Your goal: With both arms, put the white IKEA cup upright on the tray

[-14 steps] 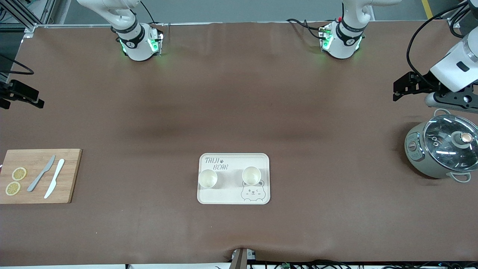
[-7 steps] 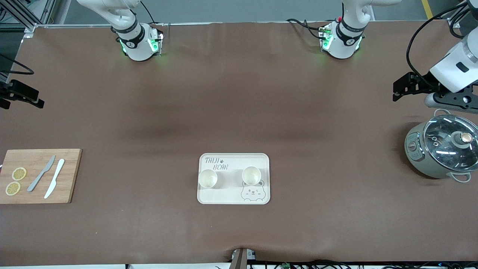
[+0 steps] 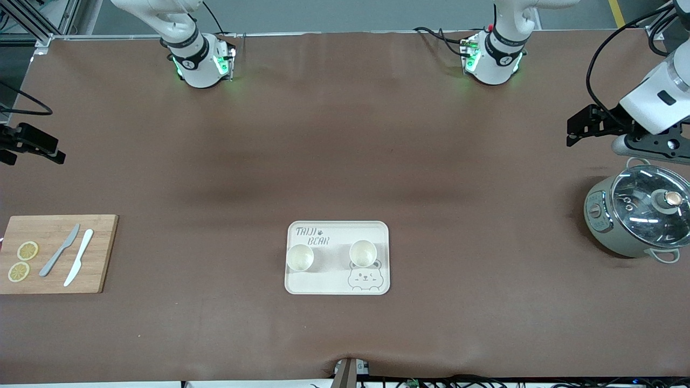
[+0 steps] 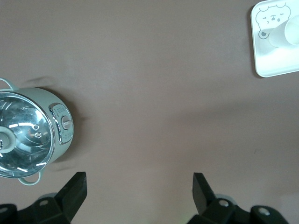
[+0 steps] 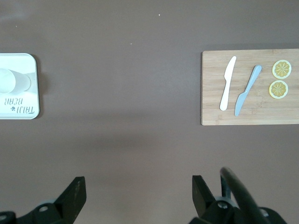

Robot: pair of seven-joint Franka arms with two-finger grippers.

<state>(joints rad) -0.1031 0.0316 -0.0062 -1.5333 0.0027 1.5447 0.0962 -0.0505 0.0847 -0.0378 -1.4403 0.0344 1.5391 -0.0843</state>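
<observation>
The cream tray (image 3: 334, 281) with the bear face lies in the middle of the table, nearer the front camera. Two white cups stand upright on it, mouths up: one (image 3: 299, 257) toward the right arm's end, the other (image 3: 363, 253) beside the bear. My left gripper (image 3: 579, 131) hangs open and empty over bare cloth next to the pot; its wrist view shows it (image 4: 139, 182), a tray corner (image 4: 273, 65) and one cup (image 4: 285, 35). My right gripper (image 3: 38, 144) hangs open and empty over the table's edge at the right arm's end, also seen as (image 5: 138, 184).
A lidded grey pot (image 3: 636, 215) stands at the left arm's end. A wooden cutting board (image 3: 97, 253) at the right arm's end carries two knives (image 3: 73, 256) and two lemon slices (image 3: 22, 261). Brown cloth covers the table.
The right gripper has drifted slightly lower in the front view, toward the cutting board. The left gripper, tray and cups have not visibly moved.
</observation>
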